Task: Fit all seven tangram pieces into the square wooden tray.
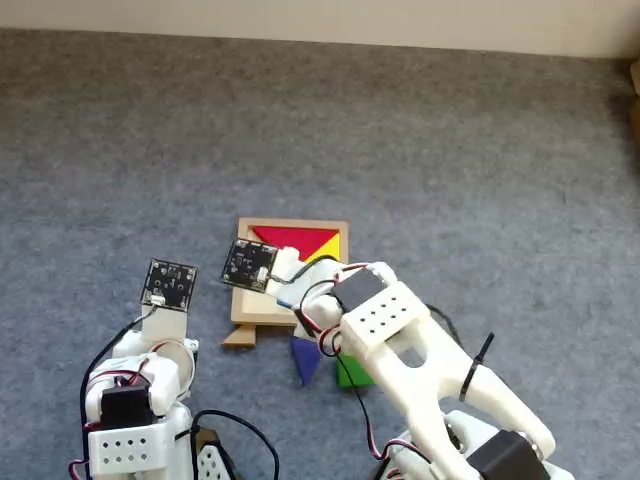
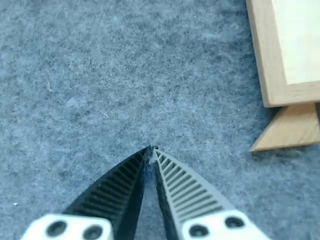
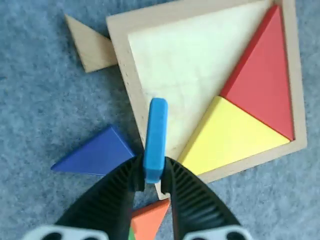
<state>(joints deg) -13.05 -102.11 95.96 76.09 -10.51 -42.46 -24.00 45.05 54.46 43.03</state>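
Note:
The square wooden tray (image 3: 119, 65) (image 1: 292, 223) holds a red triangle (image 3: 265, 82) (image 1: 290, 238) and a yellow triangle (image 3: 232, 137) against one side, with bare floor beside them. My right gripper (image 3: 152, 167) is shut on a light blue piece (image 3: 156, 135), held on edge over the tray's rim. Outside the tray lie a dark blue triangle (image 3: 97, 155) (image 1: 305, 358), an orange piece (image 3: 150, 217), a green piece (image 1: 352, 373) and a plain wooden triangle (image 3: 90, 47) (image 2: 292, 127) (image 1: 240, 336). My left gripper (image 2: 151, 149) is shut and empty over the carpet, apart from the tray corner (image 2: 267, 65).
Grey carpet covers the whole work surface. The right arm (image 1: 400, 330) reaches over the tray's near edge and hides part of it from above. The left arm (image 1: 140, 390) stands left of the tray. Open carpet lies beyond and to both sides.

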